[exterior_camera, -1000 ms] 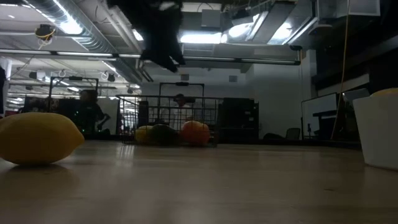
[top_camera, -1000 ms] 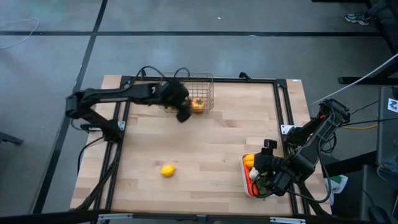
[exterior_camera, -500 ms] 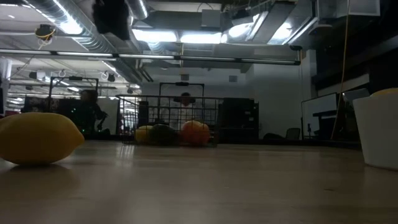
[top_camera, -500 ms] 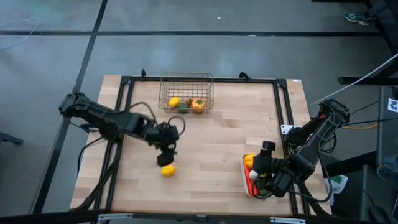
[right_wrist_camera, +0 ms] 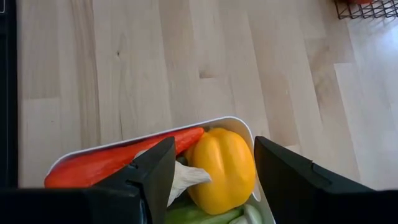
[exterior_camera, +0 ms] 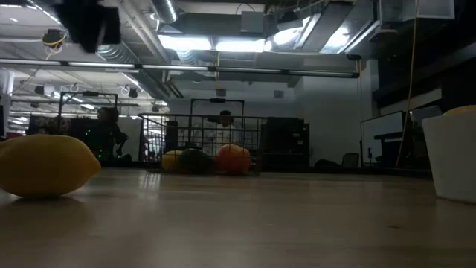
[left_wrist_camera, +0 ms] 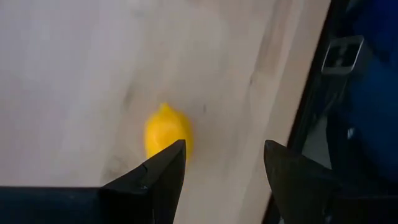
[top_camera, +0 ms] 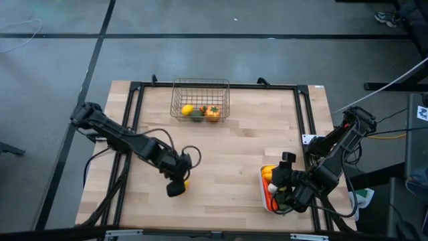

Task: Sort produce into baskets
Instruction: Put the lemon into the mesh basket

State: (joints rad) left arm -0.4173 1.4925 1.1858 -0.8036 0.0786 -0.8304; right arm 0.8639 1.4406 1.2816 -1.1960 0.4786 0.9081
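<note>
Wood table (top_camera: pixel 227 161): 1 lemon (top_camera: pixel 183 181) under open left claw (top_camera: pixel 175 189); right claw (top_camera: pixel 279 194) open.

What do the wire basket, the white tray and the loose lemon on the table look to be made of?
Wire basket: thin metal mesh, see-through sides, probably bare or plated steel. White tray: smooth, opaque, with rounded corners, likely plastic; whether glossy or matte cannot be told. Lemon: evenly yellow, smooth skin with a soft sheen, so probably a moulded plastic or rubber toy rather than real fruit. Table: light wood with visible grain.
</note>
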